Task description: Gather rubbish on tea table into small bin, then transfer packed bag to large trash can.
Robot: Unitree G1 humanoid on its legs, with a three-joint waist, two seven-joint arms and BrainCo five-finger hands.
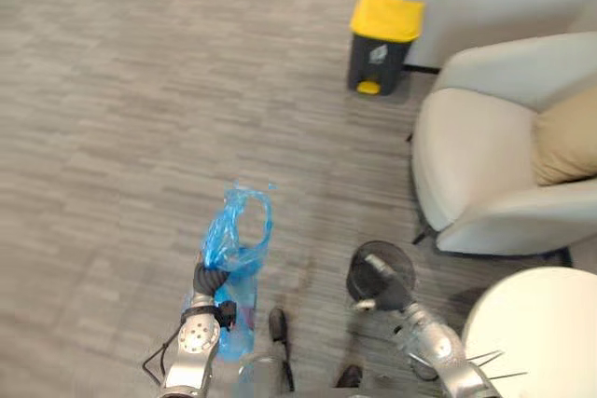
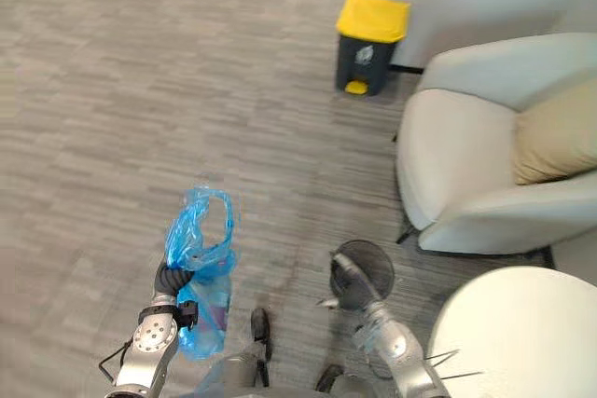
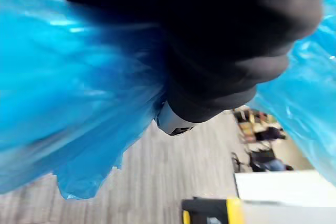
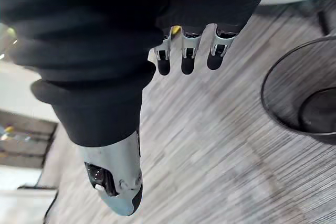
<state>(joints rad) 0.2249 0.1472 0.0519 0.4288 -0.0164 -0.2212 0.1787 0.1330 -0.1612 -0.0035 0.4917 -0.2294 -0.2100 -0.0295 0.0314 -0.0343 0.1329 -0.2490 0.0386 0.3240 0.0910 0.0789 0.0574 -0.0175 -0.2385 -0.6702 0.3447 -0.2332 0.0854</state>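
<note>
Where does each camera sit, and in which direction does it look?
Left eye view: on the head, looking down and forward; left hand grips the blue bag, yellow-lidded can ahead.
Right eye view: same scene, slightly aside.
Left wrist view: along the left hand, past the bag toward the same can.
Right wrist view: along the open right hand, toward the mesh bin.

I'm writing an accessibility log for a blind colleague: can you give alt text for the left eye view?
The robot's left hand holds a blue bag above the grey floor, its right hand near a small black bin. A yellow-lidded trash can stands ahead by a white armchair.
</note>
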